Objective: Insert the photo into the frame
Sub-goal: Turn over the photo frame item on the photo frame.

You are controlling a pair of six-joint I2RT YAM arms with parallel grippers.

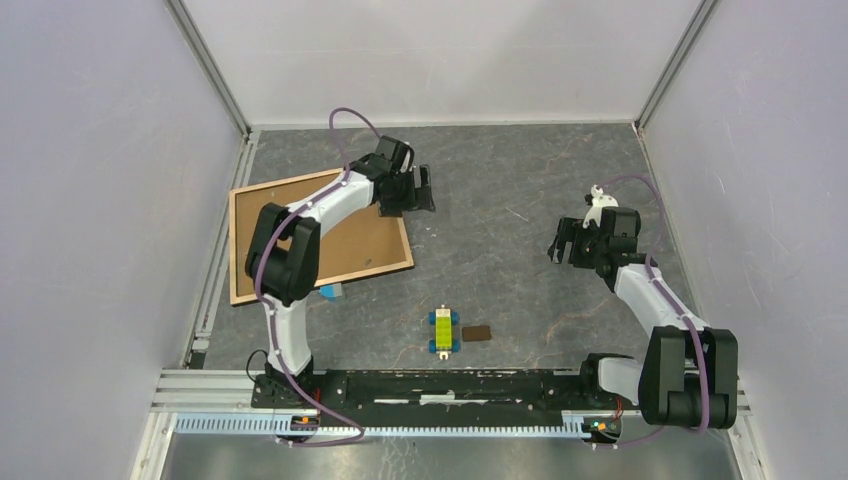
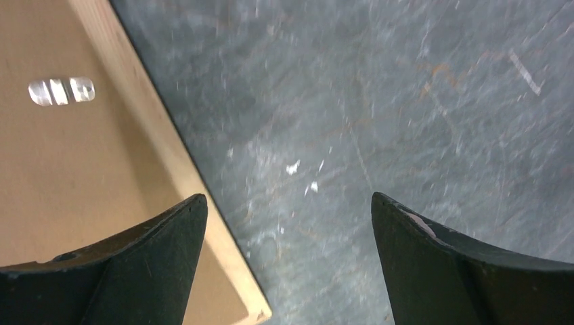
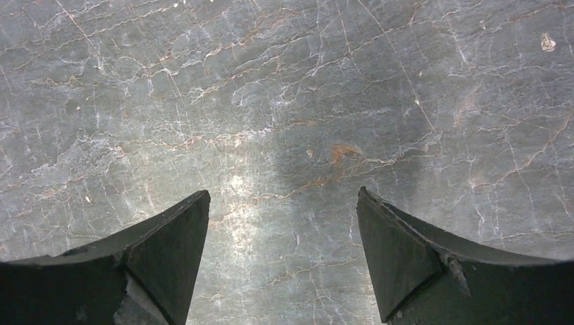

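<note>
The frame (image 1: pixel 234 250) lies by the counter's (image 1: pixel 500 180) left edge. The left arm reaches forward, its left pincer (image 1: pixel 420 190) wide above the frame's right rail. The right pincer (image 1: pixel 556 245) hangs wide near the counter's right edge.

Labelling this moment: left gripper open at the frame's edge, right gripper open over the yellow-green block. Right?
Not quite. The right gripper is open, but it is over bare table, as the right wrist view shows. The yellow-green block lies apart from it, nearer the arm bases. The left gripper is indeed open at the edge of the frame.
</note>
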